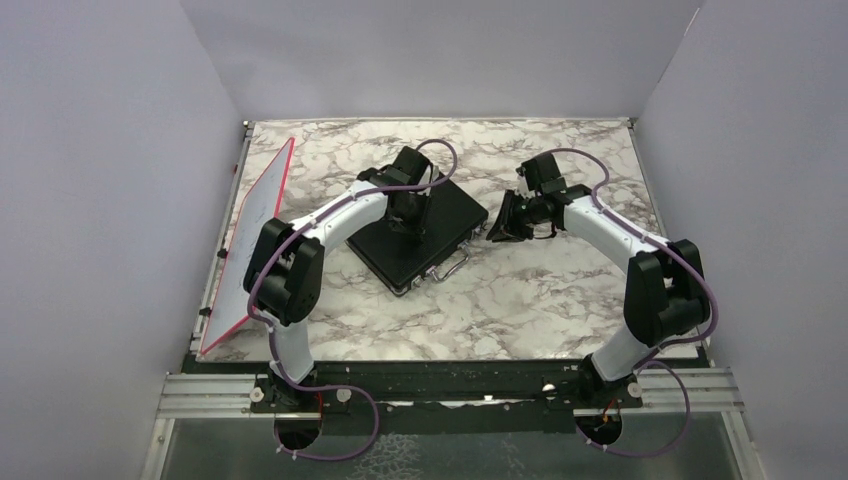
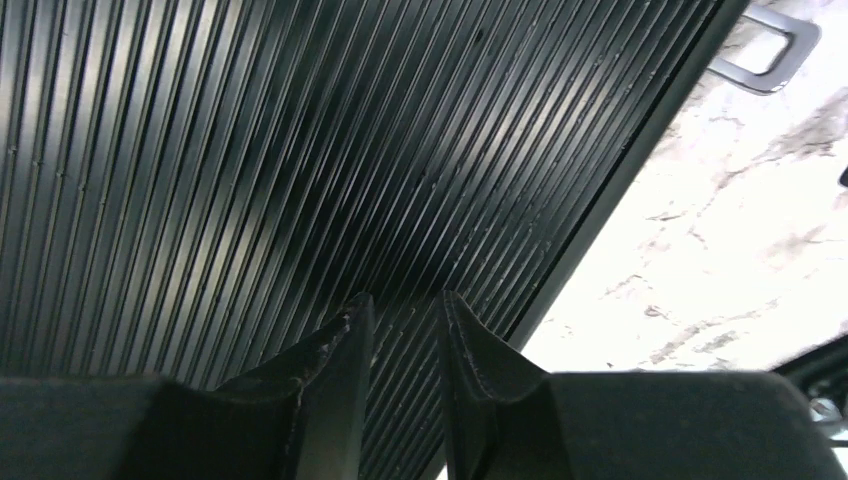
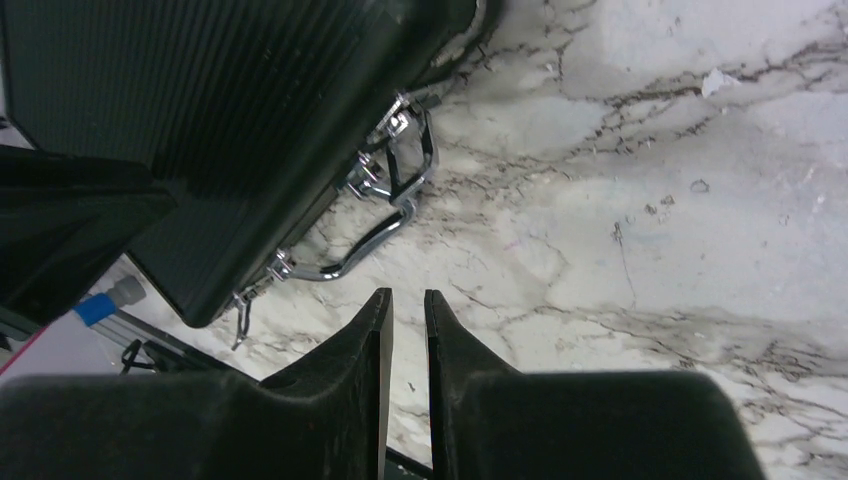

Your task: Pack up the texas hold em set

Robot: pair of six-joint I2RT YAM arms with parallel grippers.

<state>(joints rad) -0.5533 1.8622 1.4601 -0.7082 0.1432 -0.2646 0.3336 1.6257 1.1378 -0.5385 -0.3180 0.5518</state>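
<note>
The black briefcase (image 1: 455, 215) lies closed and flat on the marble table, turned at an angle, its metal handle (image 1: 455, 268) facing the near side. My left gripper (image 1: 405, 222) rests tip-down over the ribbed lid (image 2: 250, 150), its jaws nearly together with nothing between them (image 2: 405, 300). My right gripper (image 1: 500, 225) hovers just off the case's right corner, its jaws nearly together and empty (image 3: 408, 295) above bare marble, with the case (image 3: 200, 100) and chrome handle (image 3: 370, 220) to its upper left. Chips, cards, dice and discs are out of view.
A red-edged white board (image 1: 255, 240) leans along the table's left edge. A small blue-tipped tool (image 3: 100, 305) shows at the left of the right wrist view. Grey walls enclose the table on three sides.
</note>
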